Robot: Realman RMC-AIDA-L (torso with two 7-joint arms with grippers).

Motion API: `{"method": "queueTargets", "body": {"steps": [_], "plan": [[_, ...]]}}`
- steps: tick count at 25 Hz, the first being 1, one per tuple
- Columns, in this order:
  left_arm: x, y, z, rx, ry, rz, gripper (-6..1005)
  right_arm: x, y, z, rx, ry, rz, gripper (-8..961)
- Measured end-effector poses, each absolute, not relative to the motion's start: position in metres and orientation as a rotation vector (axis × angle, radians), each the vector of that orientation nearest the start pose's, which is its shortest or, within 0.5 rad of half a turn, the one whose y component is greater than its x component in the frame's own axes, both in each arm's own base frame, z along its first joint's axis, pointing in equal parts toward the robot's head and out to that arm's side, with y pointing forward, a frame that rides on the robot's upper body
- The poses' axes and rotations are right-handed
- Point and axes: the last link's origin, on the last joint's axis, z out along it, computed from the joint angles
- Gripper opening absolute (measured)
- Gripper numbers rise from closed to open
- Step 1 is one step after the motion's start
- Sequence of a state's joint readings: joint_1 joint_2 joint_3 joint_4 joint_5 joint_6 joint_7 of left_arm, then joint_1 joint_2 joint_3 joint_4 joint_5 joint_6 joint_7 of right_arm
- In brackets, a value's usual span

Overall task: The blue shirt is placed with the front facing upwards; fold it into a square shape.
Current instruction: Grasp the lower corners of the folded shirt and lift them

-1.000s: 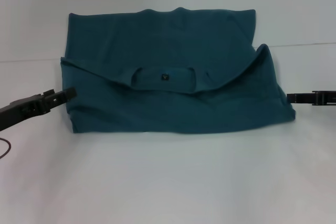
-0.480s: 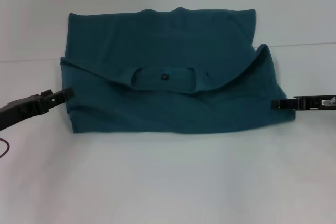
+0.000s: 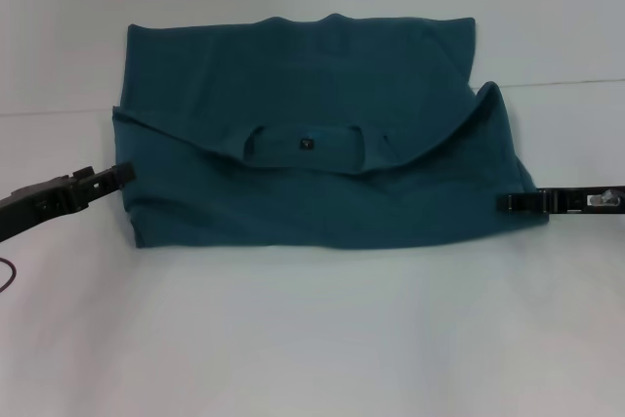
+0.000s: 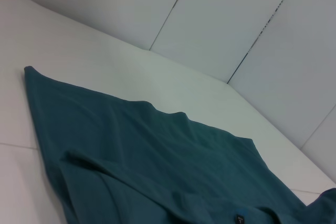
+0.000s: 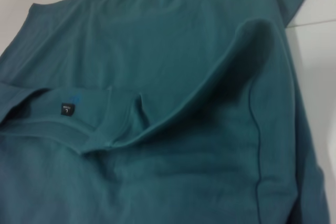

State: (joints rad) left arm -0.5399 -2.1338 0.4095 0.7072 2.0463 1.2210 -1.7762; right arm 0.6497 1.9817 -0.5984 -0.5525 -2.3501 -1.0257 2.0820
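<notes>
White table point(image 3: 312, 339) w/ blue shirt point(image 3: 322, 144) lying folded across its middle, neck label point(image 3: 306, 143) up; left gripper point(image 3: 123, 175) & right gripper point(image 3: 510, 202) at shirt's side edges, finger state can't tell.

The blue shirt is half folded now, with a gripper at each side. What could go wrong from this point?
1. The blue shirt bulges up at its right fold; a further fold may trap that hump and spoil the square.
2. The right gripper lies low at the shirt's edge; it might catch only the top layer.
3. The left gripper sits slightly higher along its edge than the right one, so lifting together could skew the cloth.
</notes>
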Motion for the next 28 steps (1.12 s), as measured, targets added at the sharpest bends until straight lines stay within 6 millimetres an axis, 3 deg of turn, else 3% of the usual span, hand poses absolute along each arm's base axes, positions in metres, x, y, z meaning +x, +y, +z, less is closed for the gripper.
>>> {"method": "queueTargets", "body": {"steps": [8, 14, 22, 28], "plan": [[-0.3053, 0.3685, 0.0314, -2.072, -1.232, -0.774, 766, 0.3288, 0.3971, 0.032, -2.091, 1.415, 0.278, 596], [-0.3057, 0.3686, 0.0319, -2.069, -1.233, -0.774, 766, 0.3291, 0.3976, 0.0335, -2.089, 1.419, 0.278, 348], [-0.306, 0.3681, 0.0312, -2.069, -1.235, -0.773, 766, 0.3319, 0.3967, 0.0349, -2.075, 1.424, 0.281, 102], [-0.3111, 0.3638, 0.0294, -2.067, -1.248, -0.751, 766, 0.3349, 0.3959, 0.038, -2.057, 1.428, 0.288, 34]]}}
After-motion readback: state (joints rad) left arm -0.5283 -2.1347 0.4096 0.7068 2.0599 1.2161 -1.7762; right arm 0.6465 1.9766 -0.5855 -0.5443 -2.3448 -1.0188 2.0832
